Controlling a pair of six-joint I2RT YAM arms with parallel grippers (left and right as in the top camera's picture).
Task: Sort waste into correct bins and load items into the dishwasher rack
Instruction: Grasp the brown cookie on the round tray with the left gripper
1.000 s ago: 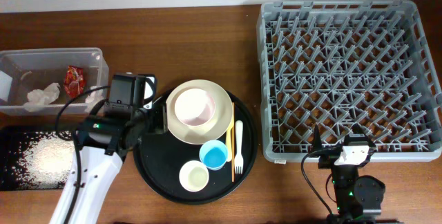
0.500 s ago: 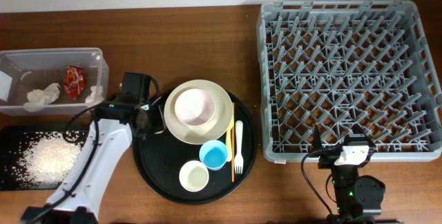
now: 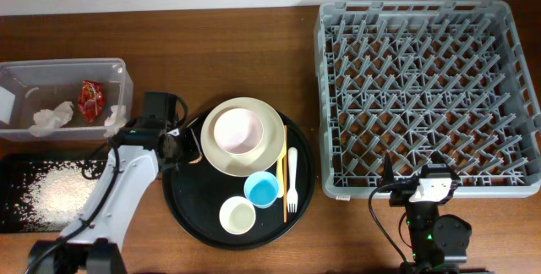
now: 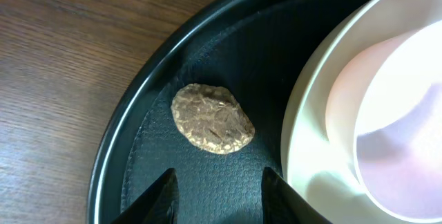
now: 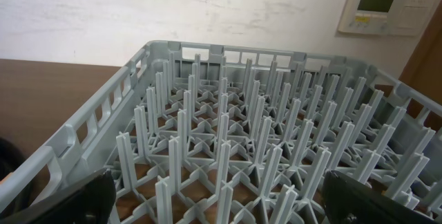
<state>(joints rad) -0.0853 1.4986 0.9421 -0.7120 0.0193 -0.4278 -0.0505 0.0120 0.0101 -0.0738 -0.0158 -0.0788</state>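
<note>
Round black tray (image 3: 193,206) sits lower centre on brown wooden table (image 3: 237,50); white wall panel (image 5: 376,4) upper right in right wrist view.

Overhead, we look straight down on the whole table (image 3: 254,54) from well above. Our left wrist view sits very close, tilted down at the round black tray (image 4: 242,51) and brown food bit (image 4: 212,119) — a patch the overhead seems to share. Our right wrist view looks nearly level across the dishwasher rack (image 5: 228,148) toward the wall (image 5: 173,10) — overhead shows that rack too.
</note>
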